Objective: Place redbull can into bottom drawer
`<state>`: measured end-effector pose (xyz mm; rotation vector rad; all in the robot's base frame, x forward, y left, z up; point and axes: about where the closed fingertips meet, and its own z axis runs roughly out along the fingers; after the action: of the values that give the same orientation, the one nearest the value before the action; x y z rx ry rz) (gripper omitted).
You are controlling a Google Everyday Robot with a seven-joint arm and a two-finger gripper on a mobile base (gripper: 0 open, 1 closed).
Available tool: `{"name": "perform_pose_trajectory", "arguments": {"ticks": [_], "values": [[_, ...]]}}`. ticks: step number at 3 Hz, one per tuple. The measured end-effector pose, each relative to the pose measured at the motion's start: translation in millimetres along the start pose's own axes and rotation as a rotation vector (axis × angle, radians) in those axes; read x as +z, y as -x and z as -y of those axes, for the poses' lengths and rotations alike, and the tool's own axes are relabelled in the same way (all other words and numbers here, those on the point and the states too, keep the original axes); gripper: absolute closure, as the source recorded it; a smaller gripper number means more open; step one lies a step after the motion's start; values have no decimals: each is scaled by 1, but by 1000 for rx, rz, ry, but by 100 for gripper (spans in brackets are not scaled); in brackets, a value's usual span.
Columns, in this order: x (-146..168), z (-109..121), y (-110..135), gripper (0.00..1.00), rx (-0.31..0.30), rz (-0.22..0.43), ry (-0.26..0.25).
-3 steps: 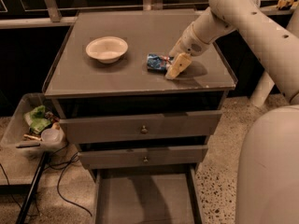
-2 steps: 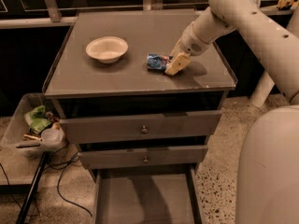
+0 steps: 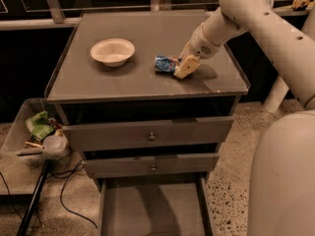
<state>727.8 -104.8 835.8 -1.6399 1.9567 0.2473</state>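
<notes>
The redbull can [image 3: 165,64] lies on its side on the grey cabinet top [image 3: 147,33], right of centre, blue and silver. My gripper [image 3: 183,68] is down at the can's right end, right against it, its pale tip resting close to the top surface. It has the can in its grasp. The arm reaches in from the upper right. The bottom drawer [image 3: 152,208] is pulled out under the cabinet, showing a flat grey floor with nothing in it.
A white bowl [image 3: 112,51] sits on the cabinet top left of the can. Two knobbed drawers [image 3: 150,134] stand slightly ajar above the bottom one. A plastic bin [image 3: 37,134] of clutter, a black pole [image 3: 30,203] and cables stand on the floor at left.
My gripper has stayed in place and closed on the can's right end. The can has stayed in place.
</notes>
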Motion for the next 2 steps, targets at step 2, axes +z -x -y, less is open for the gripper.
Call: {"name": "perform_pose_trajectory", "arguments": {"ticks": [2], "values": [[-24, -24, -1, 100, -22, 13, -41]]}}
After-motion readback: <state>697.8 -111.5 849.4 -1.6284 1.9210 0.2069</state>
